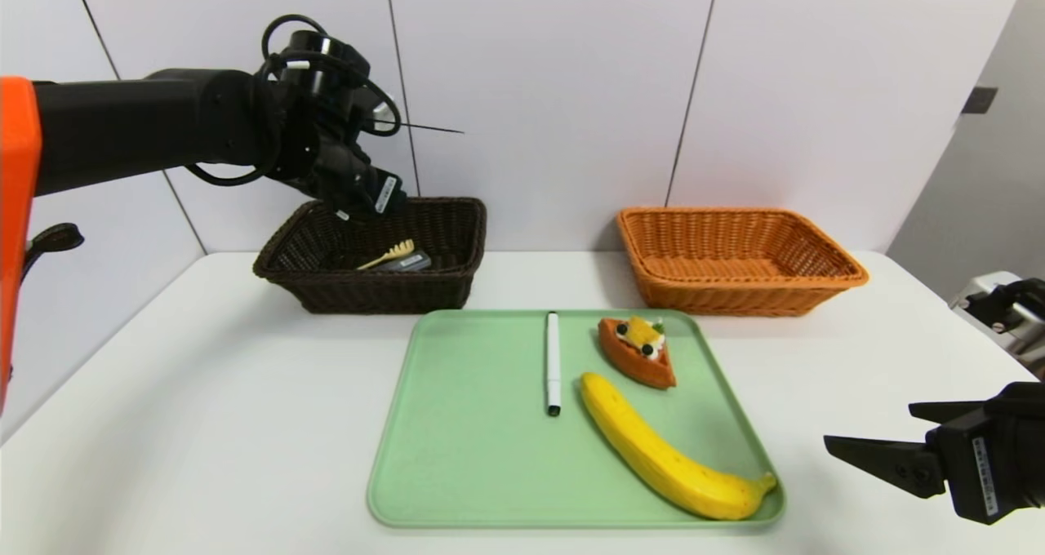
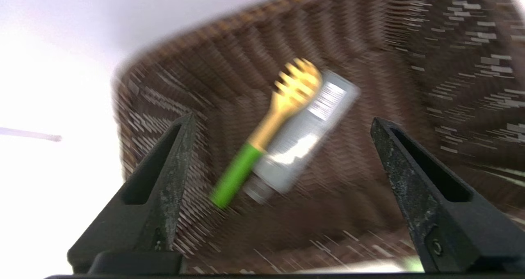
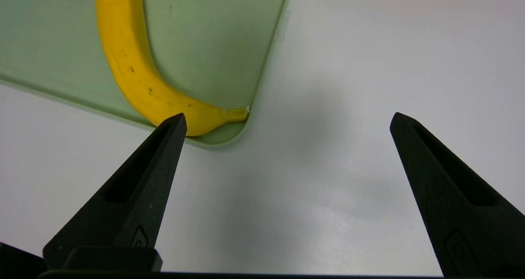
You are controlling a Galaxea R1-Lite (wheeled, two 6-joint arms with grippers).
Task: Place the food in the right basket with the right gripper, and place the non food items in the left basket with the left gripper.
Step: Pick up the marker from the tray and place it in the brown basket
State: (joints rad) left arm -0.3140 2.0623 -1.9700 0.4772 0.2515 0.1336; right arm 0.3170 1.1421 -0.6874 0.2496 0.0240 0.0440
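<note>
Over the dark basket (image 1: pixel 371 290) at the surface's far left, the left gripper (image 2: pixel 283 125) hangs open and empty above the spork (image 2: pixel 268 127) and case (image 2: pixel 305 135). The marker (image 1: pixel 553 363) on the tray (image 1: pixel 457 457) is judged next, needing a reach back; the right gripper (image 3: pixel 287 125) waits open at the near right edge.

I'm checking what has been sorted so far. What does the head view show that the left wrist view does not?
Only the head view: the green tray holding the marker, pastry wedge and banana, the orange-tan basket, and the right gripper at the table's right edge.
Both: the left gripper and the dark brown basket containing the spork and grey case.
</note>
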